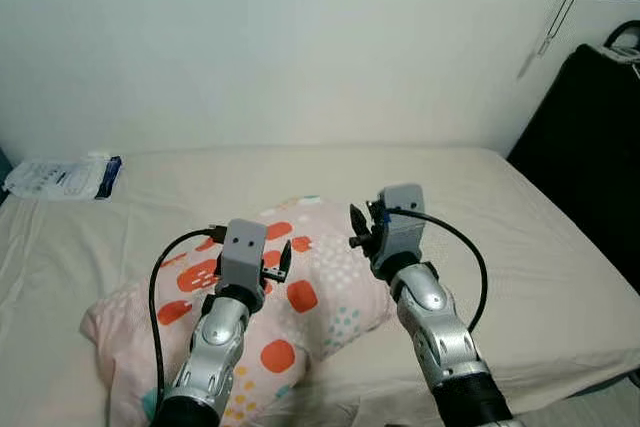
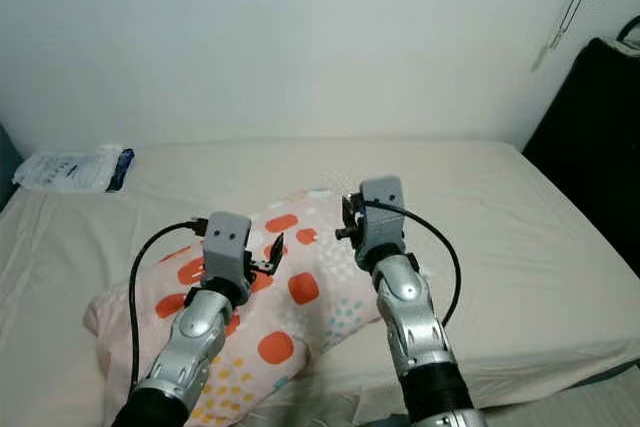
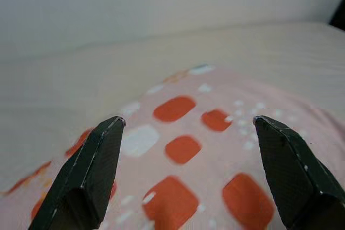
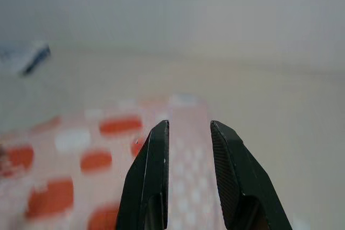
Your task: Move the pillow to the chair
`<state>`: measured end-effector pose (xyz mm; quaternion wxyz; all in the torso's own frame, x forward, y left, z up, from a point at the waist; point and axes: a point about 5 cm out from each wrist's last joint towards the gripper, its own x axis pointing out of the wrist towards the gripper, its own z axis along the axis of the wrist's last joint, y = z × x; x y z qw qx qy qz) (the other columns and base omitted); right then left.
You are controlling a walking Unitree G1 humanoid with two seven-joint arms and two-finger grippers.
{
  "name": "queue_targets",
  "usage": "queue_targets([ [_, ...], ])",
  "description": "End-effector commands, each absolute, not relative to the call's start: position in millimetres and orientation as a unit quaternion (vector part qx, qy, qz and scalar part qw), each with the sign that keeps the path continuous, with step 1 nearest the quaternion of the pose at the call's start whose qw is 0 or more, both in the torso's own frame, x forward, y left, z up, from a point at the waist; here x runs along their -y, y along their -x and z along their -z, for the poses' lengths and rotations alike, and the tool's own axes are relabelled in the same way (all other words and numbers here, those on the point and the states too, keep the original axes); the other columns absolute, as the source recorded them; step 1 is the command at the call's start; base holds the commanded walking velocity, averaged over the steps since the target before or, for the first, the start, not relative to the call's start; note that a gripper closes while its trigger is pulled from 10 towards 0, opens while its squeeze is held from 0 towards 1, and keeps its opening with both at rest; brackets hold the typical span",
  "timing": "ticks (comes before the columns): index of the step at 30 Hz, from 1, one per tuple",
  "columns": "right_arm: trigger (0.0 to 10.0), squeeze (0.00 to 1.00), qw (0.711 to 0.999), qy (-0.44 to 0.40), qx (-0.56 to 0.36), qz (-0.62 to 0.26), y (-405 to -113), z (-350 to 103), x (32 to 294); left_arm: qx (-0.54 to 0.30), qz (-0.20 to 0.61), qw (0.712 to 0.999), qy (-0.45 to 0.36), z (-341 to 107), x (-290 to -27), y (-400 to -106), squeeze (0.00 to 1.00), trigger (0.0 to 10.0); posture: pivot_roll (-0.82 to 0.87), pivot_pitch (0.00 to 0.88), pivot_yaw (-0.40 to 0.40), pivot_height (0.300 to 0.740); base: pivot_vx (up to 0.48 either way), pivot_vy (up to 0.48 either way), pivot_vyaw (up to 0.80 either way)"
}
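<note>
A pink pillow [image 1: 325,302] with orange-red rounded squares and small white dots lies on the near part of the beige bed [image 1: 500,217]. My left gripper [image 3: 188,121] is open wide, hovering well above the pillow's middle with nothing between its fingers. It also shows in the left eye view as the left gripper [image 1: 283,259]. My right gripper [image 4: 188,125] hovers over the pillow's right part near its far edge. Its fingers are partly open and hold nothing. The right gripper [image 1: 357,228] points toward the wall.
A white packet with a blue end [image 1: 62,178] lies at the bed's far left by the wall. A tall black object [image 1: 590,147] stands beside the bed on the right. A cord [image 1: 560,7] hangs down the wall there.
</note>
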<state>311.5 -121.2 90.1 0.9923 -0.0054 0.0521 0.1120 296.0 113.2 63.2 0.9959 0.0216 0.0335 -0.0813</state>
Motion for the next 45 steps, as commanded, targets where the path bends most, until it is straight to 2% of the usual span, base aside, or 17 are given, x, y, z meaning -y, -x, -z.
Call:
queue_targets([
  [1, 10.0, 0.00, 0.992, -0.006, -0.057, -0.112, -311.0, -88.2, 120.9, -0.048, 0.073, 0.996, -0.018, -57.9, -116.9, -293.7, 0.00, 10.0, 0.05, 0.000, -0.077, 0.740, 0.000, 0.000, 0.00],
  [3, 10.0, 0.00, 0.991, -0.004, -0.053, -0.126, -310.0, -88.4, 112.5, -0.041, 0.040, 0.998, -0.011, -60.8, -122.5, -298.1, 0.00, 10.0, 0.05, 0.000, -0.079, 0.740, 0.000, 0.000, 0.00],
  [8, 10.0, 0.00, 0.991, -0.008, -0.048, -0.128, -309.6, -89.1, 111.1, -0.028, 0.017, 0.999, -0.012, -66.9, -125.4, -306.8, 0.00, 10.0, 0.06, 0.000, -0.086, 0.740, 0.000, 0.000, 0.00],
  [11, 10.0, 0.00, 0.992, -0.010, -0.033, -0.123, -297.9, -89.6, 120.3, -0.009, -0.019, 1.000, -0.017, -79.9, -131.4, -325.5, 0.00, 10.0, 0.07, 0.000, -0.093, 0.740, 0.000, 0.000, 0.00],
  [22, 10.0, 0.00, 0.995, 0.019, -0.028, -0.097, -268.6, -84.8, 140.5, -0.003, -0.012, 0.999, -0.038, -86.0, -133.0, -333.1, 0.00, 10.0, 0.04, 0.000, -0.060, 0.740, 0.000, 0.000, 0.00],
  [31, 10.0, 0.00, 0.997, 0.020, -0.025, -0.072, -260.0, -83.4, 149.9, -0.025, 0.007, 0.998, -0.063, -65.0, -144.6, -312.6, 0.00, 10.0, 0.03, 0.000, -0.045, 0.740, 0.000, 0.000, 0.00],
  [34, 10.0, 0.00, 0.996, 0.027, -0.010, -0.085, -280.6, -91.0, 141.5, -0.044, 0.024, 0.995, -0.087, -44.0, -156.2, -285.8, 0.00, 10.0, 0.04, 0.000, -0.052, 0.740, 0.000, 0.000, 0.00],
  [38, 10.0, 0.00, 0.995, 0.030, 0.002, -0.090, -293.2, -100.7, 138.6, -0.054, 0.019, 0.994, -0.090, -34.0, -163.6, -269.0, 0.00, 10.0, 0.05, 0.000, -0.063, 0.740, 0.000, 0.000, 0.00],
  [45, 10.0, 0.00, 0.995, 0.034, 0.001, -0.089, -292.9, -100.6, 142.6, -0.058, 0.020, 0.994, -0.087, -31.8, -166.9, -259.4, 0.00, 10.0, 0.06, 0.000, -0.064, 0.740, 0.000, 0.000, 0.00],
])
